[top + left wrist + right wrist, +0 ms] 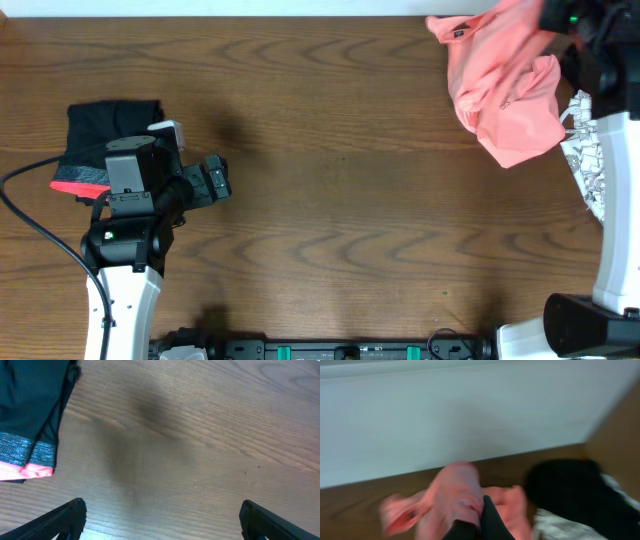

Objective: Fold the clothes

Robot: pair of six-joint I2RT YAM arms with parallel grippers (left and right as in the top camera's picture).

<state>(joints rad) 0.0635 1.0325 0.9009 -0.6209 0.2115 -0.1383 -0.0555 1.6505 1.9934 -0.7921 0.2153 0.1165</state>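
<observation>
The right gripper (pixel 481 519) is pinched shut on the salmon-pink garment (pixel 505 95), bunched at the table's (pixel 340 150) far-right corner, its long axis slanting from the far edge toward the near right. The left gripper (pixel 162 512) gapes wide over wood beside a folded black garment (pixel 105 130).

Left: folded garment (pixel 105 140); back right: bunched garment (pixel 505 90).

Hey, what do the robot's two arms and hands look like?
Both are white tubes with black joints. The left arm carries a grey block, a small green light and a thin black cable; the left hand has black fingers. The right arm also shows a green light, and the right hand is black.
</observation>
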